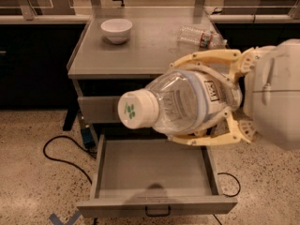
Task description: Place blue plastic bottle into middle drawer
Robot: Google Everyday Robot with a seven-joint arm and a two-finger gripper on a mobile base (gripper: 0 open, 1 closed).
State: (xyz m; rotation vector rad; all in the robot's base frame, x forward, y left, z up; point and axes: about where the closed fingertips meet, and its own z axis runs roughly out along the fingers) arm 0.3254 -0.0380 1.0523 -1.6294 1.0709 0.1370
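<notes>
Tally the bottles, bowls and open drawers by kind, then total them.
Bottles: 2 (blue plastic bottle in the pincer over the open drawer; red-label bottle on the cabinet top)
Bowls: 1 (white bowl)
Open drawers: 1
Total: 4

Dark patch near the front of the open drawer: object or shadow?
Camera view: a shadow on the open drawer's tray, apparently cast by the blue plastic bottle, held sideways in the gripper above the drawer; light glints on the bottle.
</notes>
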